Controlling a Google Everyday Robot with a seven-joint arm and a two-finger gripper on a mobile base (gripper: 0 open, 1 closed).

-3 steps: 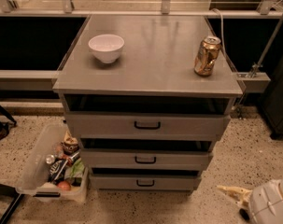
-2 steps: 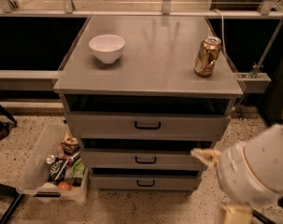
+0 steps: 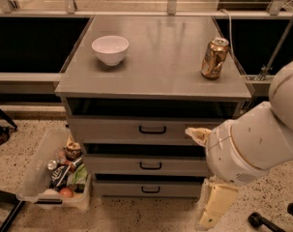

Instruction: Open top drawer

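Note:
The top drawer (image 3: pixel 107 129) is the widest grey front of three in the grey cabinet, with a small black bar handle (image 3: pixel 152 129) at its centre. Its front sits level with the fronts below, with a dark gap above it under the cabinet top. My gripper (image 3: pixel 198 135) shows as two pale yellowish fingers spread wide, the lower one well below the top drawer, the upper one at the right part of the top drawer's front, to the right of the handle and apart from it. My bulky white arm (image 3: pixel 252 144) covers the right ends of the drawers.
A white bowl (image 3: pixel 110 49) and a gold can (image 3: pixel 214 58) stand on the cabinet top (image 3: pixel 160 66). Two narrower drawers (image 3: pixel 122 165) (image 3: pixel 122 188) lie below. A clear plastic bin (image 3: pixel 39 178) of clutter sits on the floor at the left. Black gear (image 3: pixel 262 220) lies at the lower right.
My arm has swung in from the lower right corner, up and left, and now stands in front of the cabinet's right side with the gripper's upper finger at the top drawer's front.

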